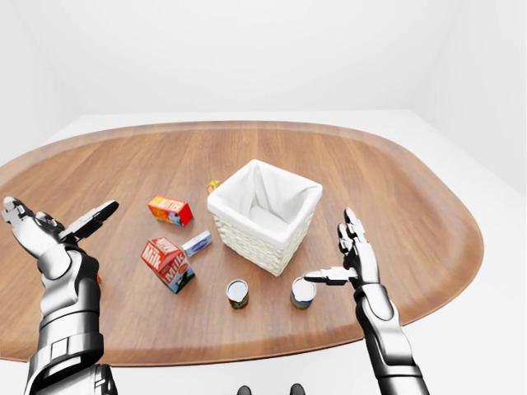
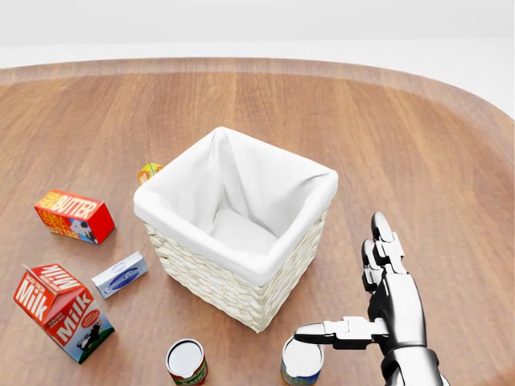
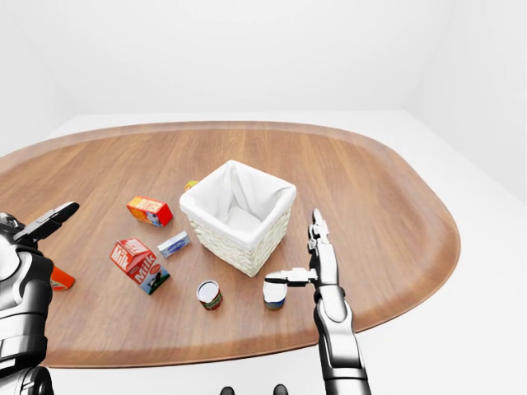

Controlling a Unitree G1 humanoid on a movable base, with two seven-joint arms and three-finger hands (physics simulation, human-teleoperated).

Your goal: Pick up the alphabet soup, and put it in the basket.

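Two cans (image 2: pixel 186 362) (image 2: pixel 302 361); one basket (image 2: pixel 241 285); right hand (image 2: pixel 390 310) fingers (image 2: pixel 322 331) wide; left hand (image 1: pixel 51 230) fingers wide.

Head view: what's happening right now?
The right hand is open beside a blue-labelled can on the wooden table, one finger reaching over its lid, nothing gripped yet. A red-labelled can stands to its left. The lined basket sits just above them, empty. The left hand is raised, open, off to the side.
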